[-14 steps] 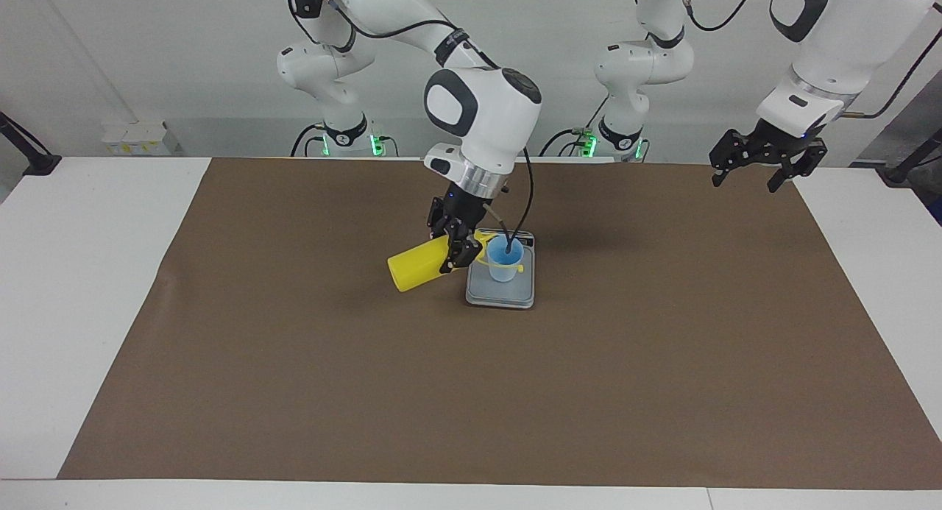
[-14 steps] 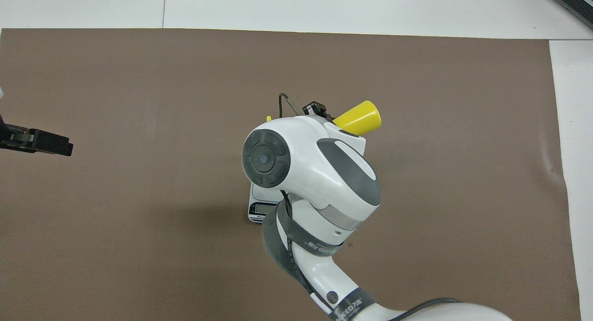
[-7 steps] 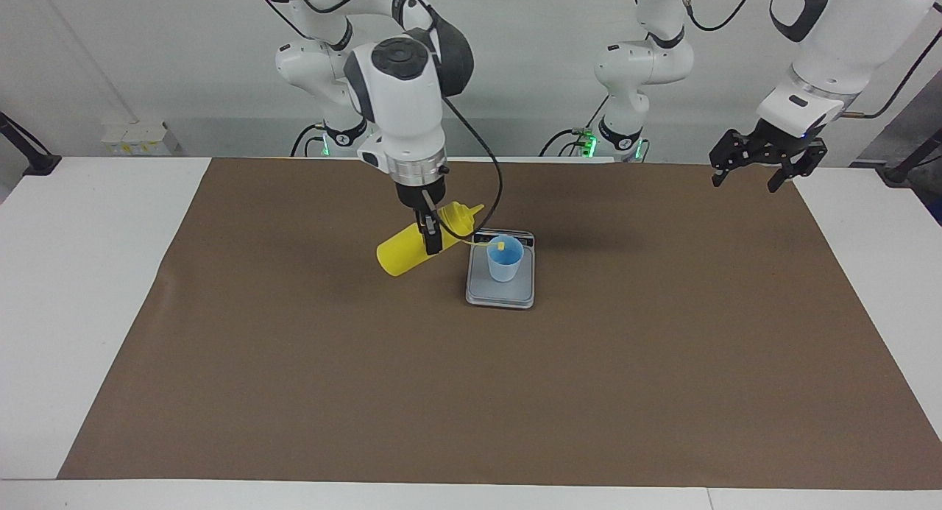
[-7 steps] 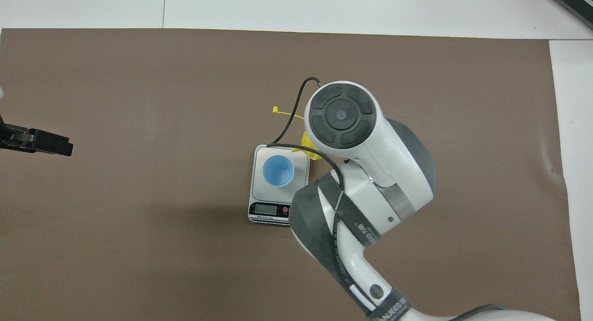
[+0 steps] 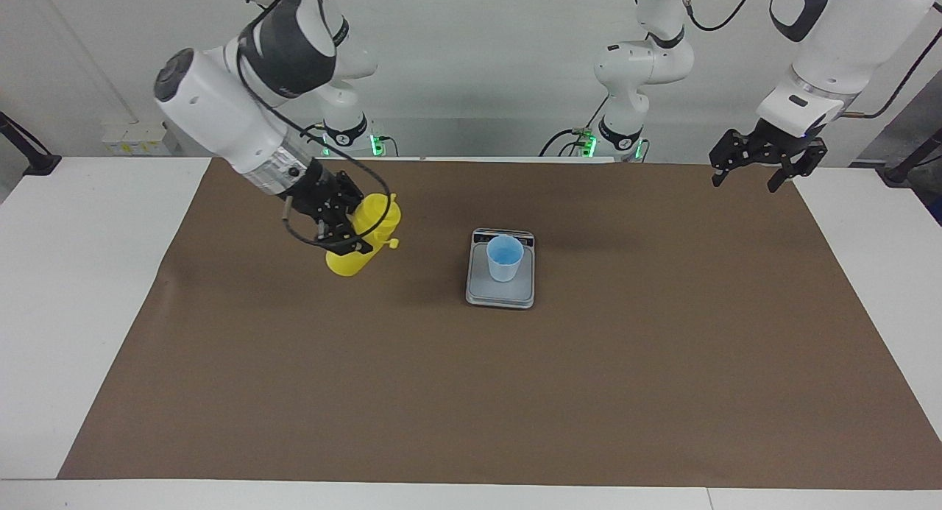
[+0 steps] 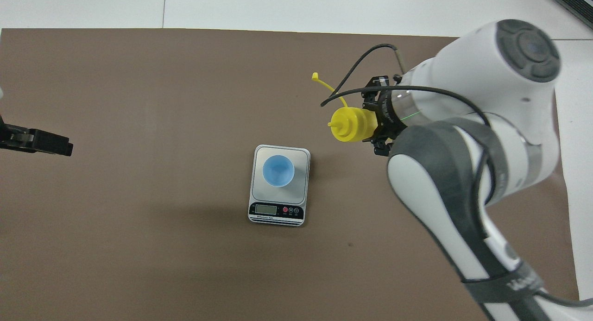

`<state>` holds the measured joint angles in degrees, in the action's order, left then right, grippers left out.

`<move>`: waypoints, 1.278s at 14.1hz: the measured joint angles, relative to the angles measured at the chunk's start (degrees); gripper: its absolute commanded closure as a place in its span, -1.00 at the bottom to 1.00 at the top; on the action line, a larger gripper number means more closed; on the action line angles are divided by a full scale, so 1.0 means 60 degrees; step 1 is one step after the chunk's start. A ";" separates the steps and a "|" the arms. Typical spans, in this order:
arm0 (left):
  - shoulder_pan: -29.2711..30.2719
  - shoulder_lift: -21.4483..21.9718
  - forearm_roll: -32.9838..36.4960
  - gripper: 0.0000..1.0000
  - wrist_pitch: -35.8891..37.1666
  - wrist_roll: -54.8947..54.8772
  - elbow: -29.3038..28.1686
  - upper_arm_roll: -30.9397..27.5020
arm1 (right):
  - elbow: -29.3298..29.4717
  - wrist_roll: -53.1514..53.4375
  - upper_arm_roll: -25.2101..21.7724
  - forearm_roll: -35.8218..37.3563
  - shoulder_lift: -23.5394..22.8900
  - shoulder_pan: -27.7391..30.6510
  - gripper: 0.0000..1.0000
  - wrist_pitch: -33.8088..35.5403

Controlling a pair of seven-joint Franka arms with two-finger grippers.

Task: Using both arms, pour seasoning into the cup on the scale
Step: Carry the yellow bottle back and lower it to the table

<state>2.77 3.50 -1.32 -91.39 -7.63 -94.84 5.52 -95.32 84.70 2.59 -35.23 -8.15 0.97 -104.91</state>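
The right arm's black two-finger gripper (image 5: 340,227) clasps the small bright yellow plastic squeeze bottle (image 5: 363,234), tilted, over the brown mat (image 5: 471,392) toward the right arm's end. The light blue translucent plastic cup (image 5: 505,257) stands upright on the flat silver-grey scale (image 5: 500,293). The left gripper (image 5: 765,155) waits, fingers spread and empty.

The white counter (image 5: 88,289) carries a brown mat (image 5: 471,392) covering most of the frame, with the scale (image 5: 500,293) at mat centre.
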 measured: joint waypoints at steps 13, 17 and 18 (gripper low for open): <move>0.0000 0.0000 0.0000 -1.00 0.0000 0.0000 0.0000 0.0000 | -0.4356 -0.3635 -0.0018 -0.3116 0.0107 0.2500 1.00 -0.1053; 0.0000 0.0000 0.0000 -1.00 0.0000 0.0000 0.0000 0.0000 | -0.5036 -0.4439 -0.0019 -0.3306 0.0116 0.2678 -0.34 -0.1442; 0.0000 0.0000 0.0000 -1.00 0.0000 0.0000 0.0000 0.0000 | -0.5192 -0.4794 -0.0020 -0.3306 0.0126 0.2705 -0.58 -0.1596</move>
<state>2.77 3.51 -1.32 -91.39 -7.63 -94.84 5.52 -126.47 55.93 2.47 -55.07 -7.39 17.20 -114.49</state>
